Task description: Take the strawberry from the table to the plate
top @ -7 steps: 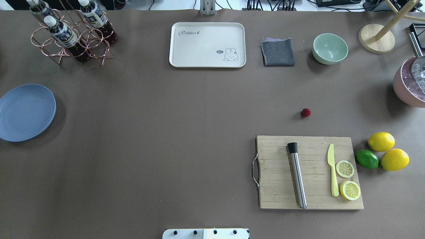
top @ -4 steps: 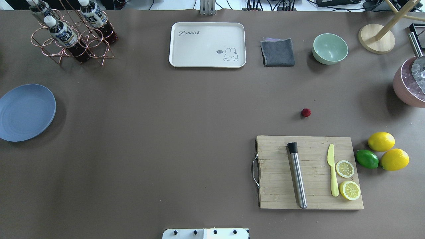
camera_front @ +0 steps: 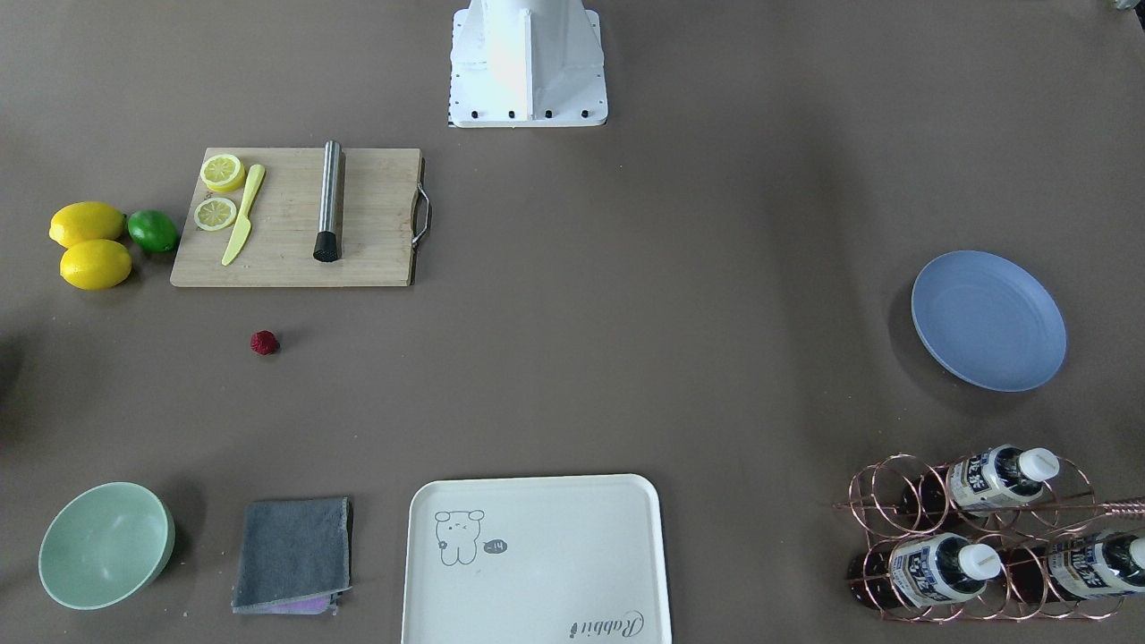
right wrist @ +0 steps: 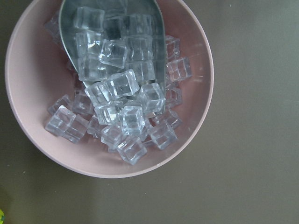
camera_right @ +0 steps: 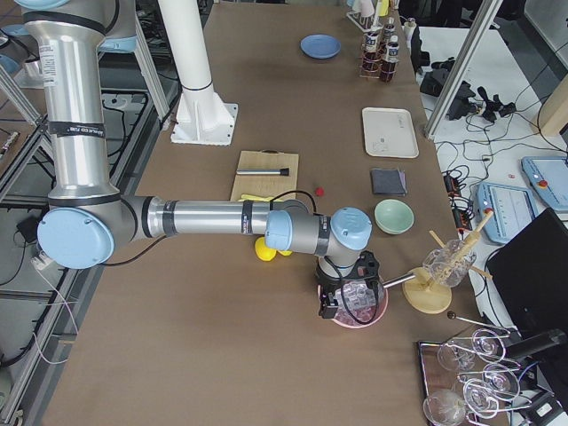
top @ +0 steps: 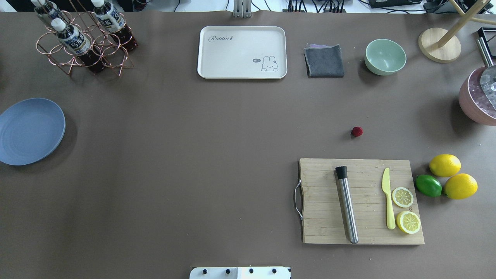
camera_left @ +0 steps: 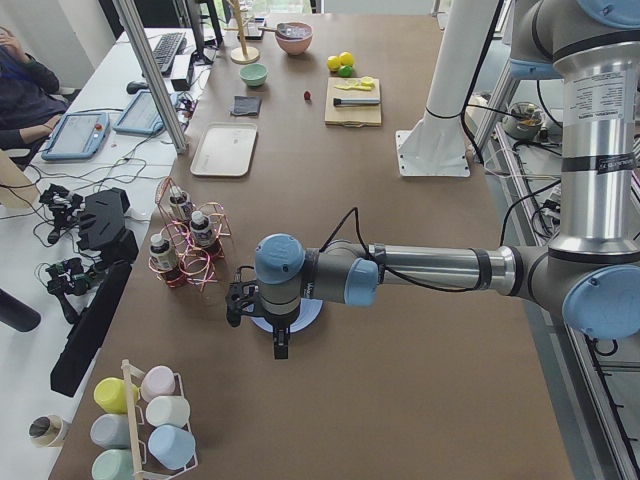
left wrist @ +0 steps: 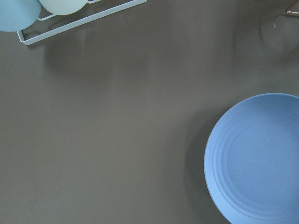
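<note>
Strawberry (top: 357,131) sits alone on the table (top: 193,155): centre your right end effector (camera_right: 342,306), already open, squarely above it, then grip gently.

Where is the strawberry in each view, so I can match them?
Overhead exterior: strawberry right of centre, above the cutting board.
Exterior front-facing: strawberry left of centre, below the cutting board.
Exterior left: strawberry top centre, left of the cutting board.
Exterior right: strawberry near centre, right of the cutting board.
Left wrist-mounted: absent.
Right wrist-mounted: absent.
Shared landmark: the cutting board.
</note>
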{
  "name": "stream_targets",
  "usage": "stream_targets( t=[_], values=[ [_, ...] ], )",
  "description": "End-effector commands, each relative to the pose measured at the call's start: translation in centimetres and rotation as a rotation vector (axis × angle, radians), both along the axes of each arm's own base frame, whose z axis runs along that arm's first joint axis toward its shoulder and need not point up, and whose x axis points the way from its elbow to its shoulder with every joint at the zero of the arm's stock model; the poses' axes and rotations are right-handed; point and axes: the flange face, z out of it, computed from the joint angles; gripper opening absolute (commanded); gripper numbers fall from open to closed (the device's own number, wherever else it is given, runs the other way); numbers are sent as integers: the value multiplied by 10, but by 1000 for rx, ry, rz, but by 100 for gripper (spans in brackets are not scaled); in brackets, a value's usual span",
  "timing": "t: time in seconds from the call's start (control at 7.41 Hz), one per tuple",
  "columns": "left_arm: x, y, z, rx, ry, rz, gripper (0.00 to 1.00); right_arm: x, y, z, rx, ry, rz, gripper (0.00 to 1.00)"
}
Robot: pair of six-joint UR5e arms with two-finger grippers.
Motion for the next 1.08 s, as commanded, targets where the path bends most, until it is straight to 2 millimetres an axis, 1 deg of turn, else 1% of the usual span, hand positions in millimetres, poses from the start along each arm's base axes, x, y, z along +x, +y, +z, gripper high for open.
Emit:
stream_targets(
  t=[0.0,0.27,0.54,0.67,0.81,0.94],
  values=[
    [0,0,0,-4,3,-5,98,0,-1,-2,4,0,0,100],
    [0,4,-2,-1,9,-4,98,0,0,-4,9,0,0,100],
    [1,-1,-8,13,9,-2,98,0,0,-5,10,0,0,100],
    [1,0,-6,12,9,-4,98,0,0,-4,9,0,0,100],
    [1,-1,-5,13,8,-3,98,0,0,-4,7,0,0,100],
    [0,-9,-10,34,6,-3,98,0,1,-3,6,-2,0,100]
  ],
)
